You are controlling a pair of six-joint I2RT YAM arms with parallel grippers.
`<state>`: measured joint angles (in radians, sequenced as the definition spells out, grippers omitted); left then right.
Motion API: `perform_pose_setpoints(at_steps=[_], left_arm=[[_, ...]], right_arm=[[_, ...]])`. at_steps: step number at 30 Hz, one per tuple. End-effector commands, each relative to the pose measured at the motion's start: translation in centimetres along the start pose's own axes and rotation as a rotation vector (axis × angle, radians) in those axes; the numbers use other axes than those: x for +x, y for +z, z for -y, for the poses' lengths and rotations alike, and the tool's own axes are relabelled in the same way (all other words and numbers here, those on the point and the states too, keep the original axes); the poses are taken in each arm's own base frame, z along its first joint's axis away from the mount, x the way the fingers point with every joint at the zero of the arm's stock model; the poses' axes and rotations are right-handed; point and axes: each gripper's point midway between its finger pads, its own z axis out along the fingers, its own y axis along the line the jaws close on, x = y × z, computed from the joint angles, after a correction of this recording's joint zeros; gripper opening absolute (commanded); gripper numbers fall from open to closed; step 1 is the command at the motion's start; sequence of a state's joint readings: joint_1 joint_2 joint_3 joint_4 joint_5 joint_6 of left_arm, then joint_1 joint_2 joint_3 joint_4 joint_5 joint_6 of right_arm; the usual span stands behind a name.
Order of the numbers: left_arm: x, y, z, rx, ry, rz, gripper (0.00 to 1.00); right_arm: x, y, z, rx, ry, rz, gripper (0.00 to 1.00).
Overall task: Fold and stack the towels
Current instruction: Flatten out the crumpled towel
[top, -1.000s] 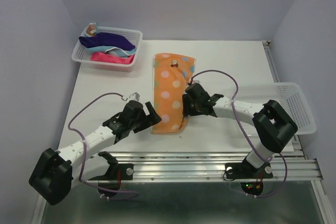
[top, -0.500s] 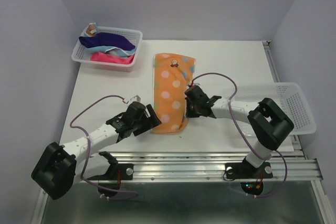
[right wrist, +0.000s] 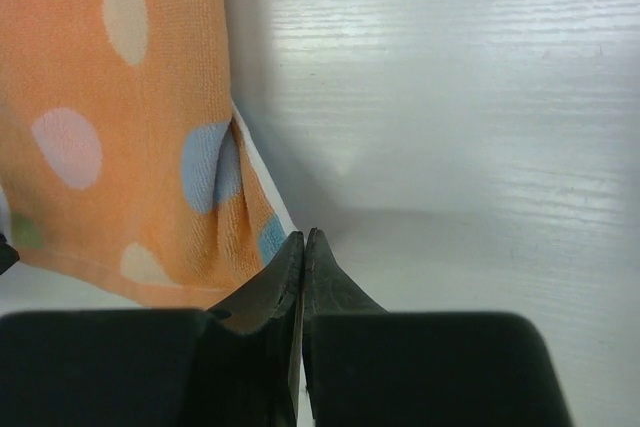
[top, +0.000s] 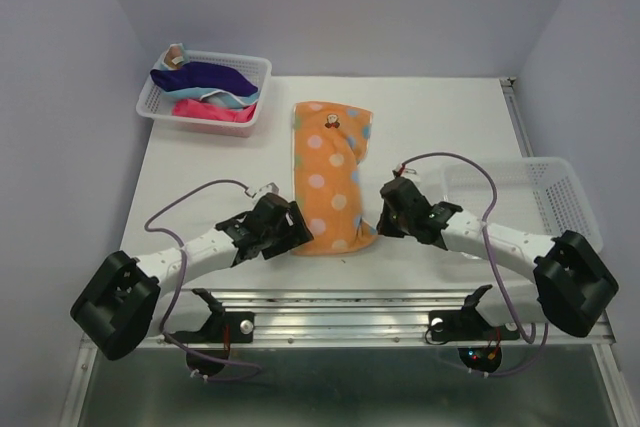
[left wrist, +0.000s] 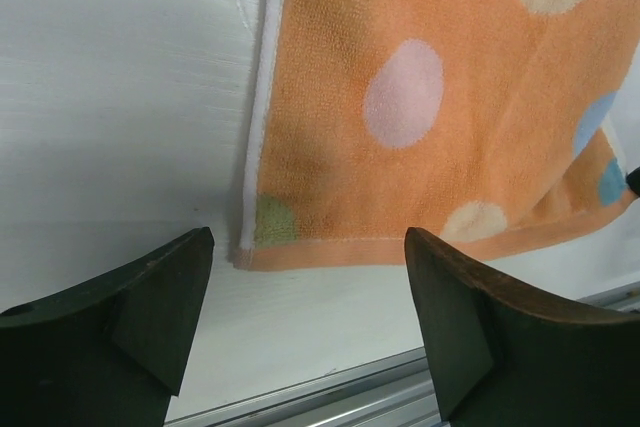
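My right gripper [right wrist: 303, 239] pinches the lower-right corner of the orange towel [top: 328, 187]; my left gripper [left wrist: 307, 247], spread wide above the lower-left corner, should drop squarely before closing.

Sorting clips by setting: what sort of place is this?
Probably a robot lab test cell, not a home: a white table closed in by plain walls, with a left arm and right arm bolted to a metal rail.
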<state>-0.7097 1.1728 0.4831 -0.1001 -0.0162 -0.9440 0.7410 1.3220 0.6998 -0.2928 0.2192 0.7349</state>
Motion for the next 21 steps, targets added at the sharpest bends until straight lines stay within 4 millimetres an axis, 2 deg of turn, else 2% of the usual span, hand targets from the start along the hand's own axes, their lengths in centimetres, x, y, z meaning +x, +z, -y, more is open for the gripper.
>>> perform_pose_setpoints(at_steps=[1,3,6,9,10,15,21], left_arm=[[1.6,0.5,-1.3,-0.084,0.029,-0.052,0.87],[2.5,0.6,-1.3,-0.108,0.038,-0.073,0.83],[3.3,0.6,-1.4,-0.143,0.039,-0.075,0.77],[4.1,0.8,-2.4,-0.195,0.034,-0.091,0.62],[4.2,0.8,-2.5,-0.202,0.031,-0.094,0.61],[5.0,0.3,-2.8,-0.247,0.026,-0.099,0.61],[7.1,-0.8,-2.6,-0.279,0.060,-0.145,0.61]], right_arm=[[1.3,-0.5,1.7,0.054,0.040,-0.008,0.01],[2.2,-0.8,2.0,0.044,0.070,-0.025,0.01],[2.3,-1.6,2.2,0.019,0.110,-0.003,0.01],[2.3,-1.9,2.3,0.010,0.110,0.003,0.01],[2.3,-1.8,2.1,0.001,0.108,0.005,0.01],[2.5,-1.5,1.8,-0.012,0.110,-0.007,0.01],[2.1,-1.6,1.4,-0.021,0.101,-0.004,0.01]])
